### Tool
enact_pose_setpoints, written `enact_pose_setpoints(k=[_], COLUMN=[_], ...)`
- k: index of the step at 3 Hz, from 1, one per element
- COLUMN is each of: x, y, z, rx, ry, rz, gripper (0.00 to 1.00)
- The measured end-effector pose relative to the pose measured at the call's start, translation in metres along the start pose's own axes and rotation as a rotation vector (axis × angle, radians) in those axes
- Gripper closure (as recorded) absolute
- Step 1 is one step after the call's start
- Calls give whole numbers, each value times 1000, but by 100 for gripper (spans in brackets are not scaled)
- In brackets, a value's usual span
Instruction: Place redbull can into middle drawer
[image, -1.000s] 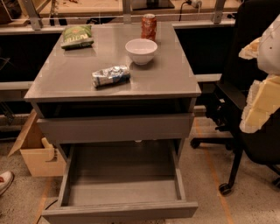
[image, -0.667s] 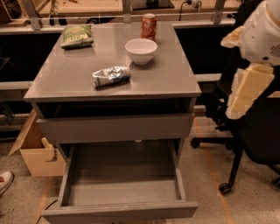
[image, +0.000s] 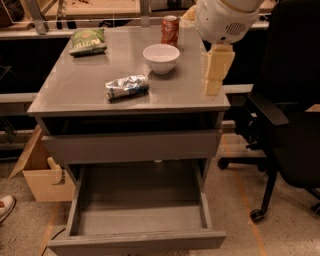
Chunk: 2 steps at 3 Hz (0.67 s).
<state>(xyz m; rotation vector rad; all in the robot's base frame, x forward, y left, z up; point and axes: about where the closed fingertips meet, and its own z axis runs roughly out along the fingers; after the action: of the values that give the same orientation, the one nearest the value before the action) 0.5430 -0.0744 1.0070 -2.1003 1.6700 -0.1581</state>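
1. Prominently placed on the grey cabinet top (image: 75, 95), the redbull can (image: 126, 86) is seen lying on its side, left of centre and toward the front edge. Its slim silver-and-blue body is shiny and crinkled, with the long axis running roughly left to right.
2. A white bowl (image: 161, 57) is set upright just behind the can and to its right. A red soda can (image: 170, 30) stands at the rear edge behind the bowl, and a green snack bag (image: 88, 41) is laid flat at the rear left corner.
3. Below, the middle drawer (image: 137, 240) is shown pulled out, its deep grey tray exposed. The flat grey drawer front (image: 132, 145) above it is closed.
4. The cream-coloured gripper (image: 212, 90) is held over the right edge of the cabinet top, beneath a rounded white arm housing (image: 225, 17) and well apart from the can. It is open.
5. A black office chair (image: 295, 125) is parked to the right, and a cardboard box (image: 42, 175) sits on the floor to the left.
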Motion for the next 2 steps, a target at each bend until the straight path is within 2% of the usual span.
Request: enact_pose_setpoints(k=[1, 2], x=[0, -3], y=[0, -5], z=[0, 17], rx=[0, -29], ry=[0, -16], rz=[1, -20], gripper=[0, 0])
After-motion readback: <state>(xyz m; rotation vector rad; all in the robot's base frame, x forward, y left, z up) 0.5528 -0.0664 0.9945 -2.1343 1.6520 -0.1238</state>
